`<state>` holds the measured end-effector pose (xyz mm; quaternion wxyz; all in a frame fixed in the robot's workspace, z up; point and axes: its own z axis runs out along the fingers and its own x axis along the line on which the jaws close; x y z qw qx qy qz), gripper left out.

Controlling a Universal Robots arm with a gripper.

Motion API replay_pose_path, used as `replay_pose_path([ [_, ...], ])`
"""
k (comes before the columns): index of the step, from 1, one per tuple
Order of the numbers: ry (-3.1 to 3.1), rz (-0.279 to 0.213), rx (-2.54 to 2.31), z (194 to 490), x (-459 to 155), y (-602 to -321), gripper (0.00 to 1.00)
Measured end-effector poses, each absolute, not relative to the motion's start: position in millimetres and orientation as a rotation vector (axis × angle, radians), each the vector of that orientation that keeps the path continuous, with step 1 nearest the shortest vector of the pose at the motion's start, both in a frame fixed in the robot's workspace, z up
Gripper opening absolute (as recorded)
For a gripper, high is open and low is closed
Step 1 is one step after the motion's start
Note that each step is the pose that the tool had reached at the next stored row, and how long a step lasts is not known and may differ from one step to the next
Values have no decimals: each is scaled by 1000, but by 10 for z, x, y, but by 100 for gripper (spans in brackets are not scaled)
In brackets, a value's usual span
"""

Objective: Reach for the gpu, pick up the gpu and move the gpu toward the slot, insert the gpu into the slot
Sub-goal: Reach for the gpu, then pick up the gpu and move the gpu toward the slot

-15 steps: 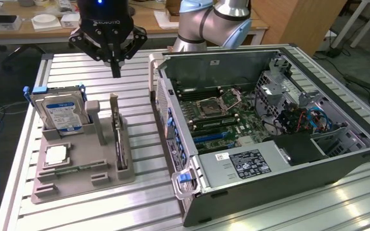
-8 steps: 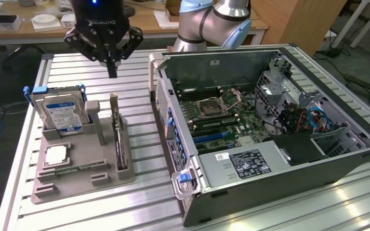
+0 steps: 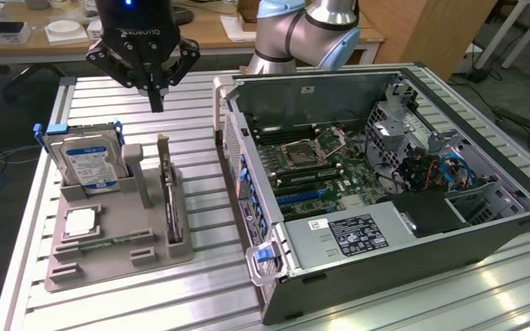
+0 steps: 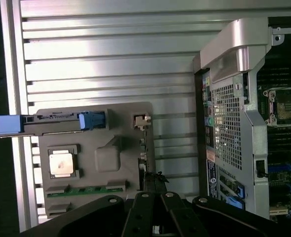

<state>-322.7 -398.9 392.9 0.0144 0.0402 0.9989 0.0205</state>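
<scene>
The gpu [image 3: 168, 196] is a thin dark card standing on edge in a groove of the grey holder [image 3: 118, 265], with its bracket end toward the back. My gripper [image 3: 157, 105] hangs above the right side of the holder, shut and with nothing in it, well above and clear of the card. In the wrist view the gpu [image 4: 146, 158] runs from its bracket toward my gripper [image 4: 156, 219]. The slot [image 3: 303, 197] is a long narrow connector on the green motherboard [image 3: 339, 169] inside the open computer case [image 3: 413, 245].
On the holder also stand a silver hard drive [image 3: 85, 162] with a blue bracket, a square processor chip [image 3: 81, 221] and a green memory stick [image 3: 108, 243]. The case's rear wall [image 3: 246, 179] rises just to the exterior view's right of the holder. The slatted metal table [image 3: 201, 289] lies underneath.
</scene>
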Motion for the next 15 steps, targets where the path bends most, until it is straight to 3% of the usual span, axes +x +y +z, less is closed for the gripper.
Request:
replay_pose_path([
  [15, 3110, 64, 125, 3929, -3239, -3989, 10],
])
